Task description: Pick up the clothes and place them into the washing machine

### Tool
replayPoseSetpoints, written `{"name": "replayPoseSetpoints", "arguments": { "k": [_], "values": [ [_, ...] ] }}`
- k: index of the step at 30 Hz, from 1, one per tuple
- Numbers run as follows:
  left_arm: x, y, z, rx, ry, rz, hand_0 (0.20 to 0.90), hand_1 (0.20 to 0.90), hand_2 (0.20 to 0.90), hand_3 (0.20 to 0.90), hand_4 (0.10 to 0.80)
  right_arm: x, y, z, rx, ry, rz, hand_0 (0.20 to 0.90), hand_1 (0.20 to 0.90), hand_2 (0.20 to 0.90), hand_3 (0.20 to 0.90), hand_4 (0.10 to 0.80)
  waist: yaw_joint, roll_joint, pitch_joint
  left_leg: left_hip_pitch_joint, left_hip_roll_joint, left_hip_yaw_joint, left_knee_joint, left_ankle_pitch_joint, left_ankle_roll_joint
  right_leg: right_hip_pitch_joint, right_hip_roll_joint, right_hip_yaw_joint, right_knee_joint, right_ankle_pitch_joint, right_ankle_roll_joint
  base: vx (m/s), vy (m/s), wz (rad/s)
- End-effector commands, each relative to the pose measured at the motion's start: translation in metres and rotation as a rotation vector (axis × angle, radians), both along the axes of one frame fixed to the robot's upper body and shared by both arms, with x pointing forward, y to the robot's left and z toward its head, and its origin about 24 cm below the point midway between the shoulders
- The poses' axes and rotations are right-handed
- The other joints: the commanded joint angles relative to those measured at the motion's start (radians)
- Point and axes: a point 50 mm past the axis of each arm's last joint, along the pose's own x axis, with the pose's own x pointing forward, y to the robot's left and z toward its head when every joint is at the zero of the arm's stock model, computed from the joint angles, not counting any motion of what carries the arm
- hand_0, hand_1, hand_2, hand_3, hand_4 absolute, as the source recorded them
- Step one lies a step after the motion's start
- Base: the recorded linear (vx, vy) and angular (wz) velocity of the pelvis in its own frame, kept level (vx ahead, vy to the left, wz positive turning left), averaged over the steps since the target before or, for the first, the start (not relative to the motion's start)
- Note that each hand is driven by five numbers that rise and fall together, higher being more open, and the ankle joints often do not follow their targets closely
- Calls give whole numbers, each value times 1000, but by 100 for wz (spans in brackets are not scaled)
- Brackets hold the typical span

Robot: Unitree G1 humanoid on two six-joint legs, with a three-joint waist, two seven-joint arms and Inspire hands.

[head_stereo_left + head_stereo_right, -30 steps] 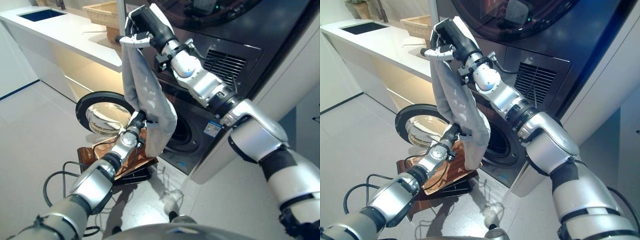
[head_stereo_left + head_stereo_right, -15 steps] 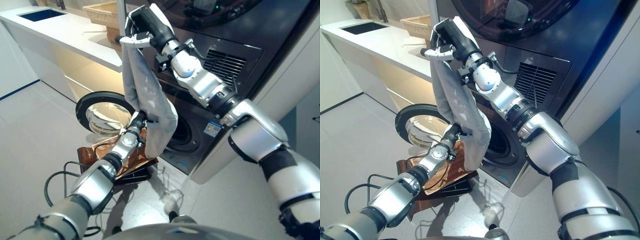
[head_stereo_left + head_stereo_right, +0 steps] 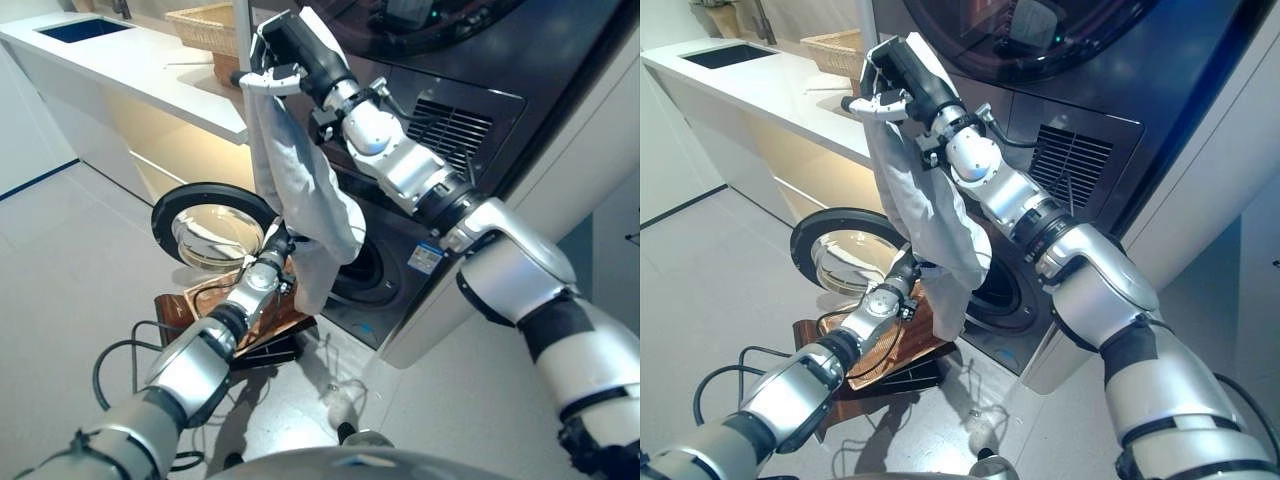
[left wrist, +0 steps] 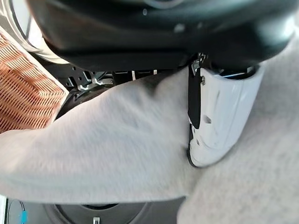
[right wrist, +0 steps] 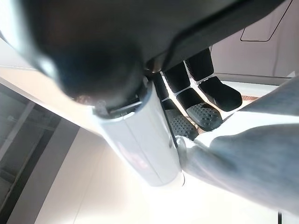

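A long grey garment [image 3: 292, 175] hangs in front of the washing machine's round opening [image 3: 362, 268]. My right hand [image 3: 297, 47] is high up, shut on the garment's top end; the right wrist view shows the cloth [image 5: 252, 161] pinched against my white-covered thumb [image 5: 147, 137]. My left hand [image 3: 277, 250] is lower, by the opening, closing on the garment's lower part; in the left wrist view its thumb [image 4: 219, 116] presses into the cloth [image 4: 117, 154]. The garment's lower end is bunched at the opening's edge. The wicker basket [image 3: 203, 298] sits under my left arm.
The machine's round door [image 3: 205, 225] stands open to the left of the opening. The basket rests on a low dark brown box [image 3: 262, 350]. A white counter [image 3: 130, 70] with a sink and another wicker basket [image 3: 205, 25] runs along the back left.
The garment's lower part has swung right and bunched closer to the opening. My left hand has shifted slightly up and right with it. My right hand has stayed in place.
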Motion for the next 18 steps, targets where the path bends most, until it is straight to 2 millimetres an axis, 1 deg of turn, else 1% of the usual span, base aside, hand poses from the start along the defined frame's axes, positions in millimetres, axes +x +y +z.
{"name": "replayPoseSetpoints", "arguments": {
  "k": [1,12,15,17,18],
  "values": [
    [36,-28,73,-19,-244,-75,200,200,200,200,300,-11,-2,74,130,-224,35,200,200,200,200,300,43,18,-139,40,30,-15,-6,-36,-45,-69,-7,16,110,-34,5,0,0,0],
    [36,-21,69,-25,-229,-43,200,200,200,200,300,-8,-10,72,147,-213,10,200,200,200,200,300,46,18,-137,38,28,-17,-5,-34,-45,-67,-9,10,108,-32,4,0,0,0],
    [37,-16,69,-33,-224,-26,200,200,200,200,300,-5,-16,71,150,-209,-13,200,200,200,200,300,49,17,-136,37,29,-18,-5,-35,-45,-66,-9,8,107,-33,4,0,0,0],
    [37,-11,67,-34,-219,-11,200,200,200,200,300,0,-29,69,160,-199,-60,200,200,200,200,300,52,18,-133,36,28,-20,-5,-34,-44,-64,-9,6,106,-34,3,0,0,0],
    [37,-11,67,-34,-219,-11,200,200,200,200,300,0,-29,69,160,-199,-60,200,200,200,200,300,52,18,-133,36,28,-20,-5,-34,-44,-64,-9,6,106,-34,3,0,0,0]
  ]
}}
